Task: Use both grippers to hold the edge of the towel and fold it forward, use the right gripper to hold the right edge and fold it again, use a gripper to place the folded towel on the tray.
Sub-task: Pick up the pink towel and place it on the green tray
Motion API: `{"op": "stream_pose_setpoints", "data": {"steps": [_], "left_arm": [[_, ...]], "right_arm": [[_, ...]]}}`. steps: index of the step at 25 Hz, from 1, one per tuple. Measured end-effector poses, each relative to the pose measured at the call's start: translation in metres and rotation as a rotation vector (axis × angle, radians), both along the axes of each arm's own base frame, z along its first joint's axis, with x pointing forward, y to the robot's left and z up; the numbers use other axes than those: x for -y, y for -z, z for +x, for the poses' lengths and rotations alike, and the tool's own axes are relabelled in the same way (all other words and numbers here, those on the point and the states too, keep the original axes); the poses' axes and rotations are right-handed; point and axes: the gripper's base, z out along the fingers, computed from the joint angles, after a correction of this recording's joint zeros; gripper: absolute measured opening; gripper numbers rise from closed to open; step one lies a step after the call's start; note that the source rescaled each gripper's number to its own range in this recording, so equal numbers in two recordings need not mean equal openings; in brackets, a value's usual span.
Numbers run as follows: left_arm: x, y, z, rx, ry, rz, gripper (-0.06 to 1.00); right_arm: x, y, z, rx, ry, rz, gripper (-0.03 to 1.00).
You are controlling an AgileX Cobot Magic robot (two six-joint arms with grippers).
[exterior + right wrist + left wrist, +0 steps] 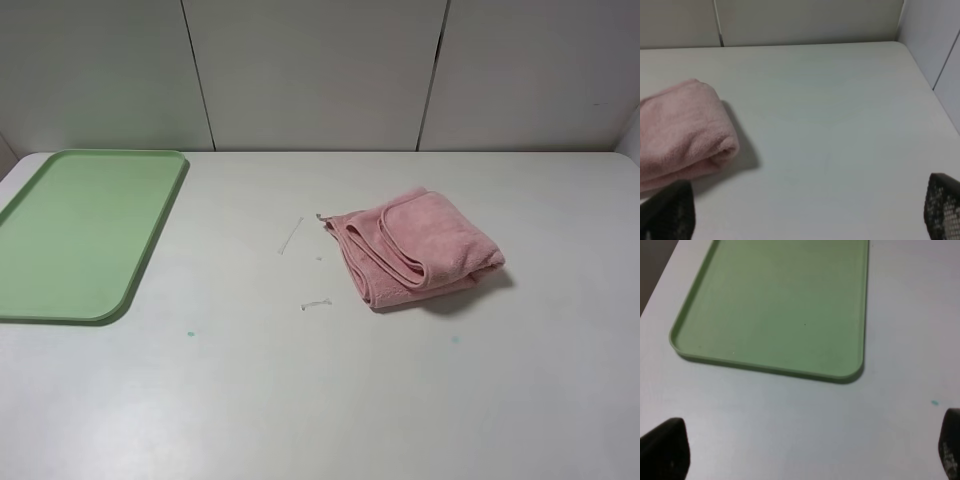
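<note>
One pink towel (418,248) lies bunched in loose folds a little right of the bench's (300,400) middle, its hem curling across the top, well apart from the tray (80,235). That light-green tray sits at the far left corner, along the left edge. Left fingers (665,450) stand spread wide near the tray's near end — gripping nothing; right fingers (667,212) gape likewise near the towel's right side.

Two pale marks (291,236) just beside the towel (418,250) are too small to identify, perhaps scratches, and the tray (80,235) is cropped on its side farthest from the towel.
</note>
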Motion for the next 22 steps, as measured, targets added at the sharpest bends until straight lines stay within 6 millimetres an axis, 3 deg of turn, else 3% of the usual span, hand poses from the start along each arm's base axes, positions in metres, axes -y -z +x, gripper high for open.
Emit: {"op": "stream_pose_setpoints", "data": {"steps": [15, 17, 22], "left_arm": [[-0.002, -0.002, 0.002, -0.014, -0.005, 0.023, 1.0], [-0.001, -0.007, 0.008, -0.05, 0.0, 0.016, 1.0], [0.001, -0.027, 0.058, -0.169, 0.039, 0.004, 1.0]], "right_arm": [[0.0, 0.0, 0.0, 0.0, 0.0, 0.0, 1.0], [0.0, 0.0, 0.0, 0.0, 0.0, 0.0, 1.0], [0.0, 0.0, 0.0, 0.0, 0.0, 0.0, 1.0]]}}
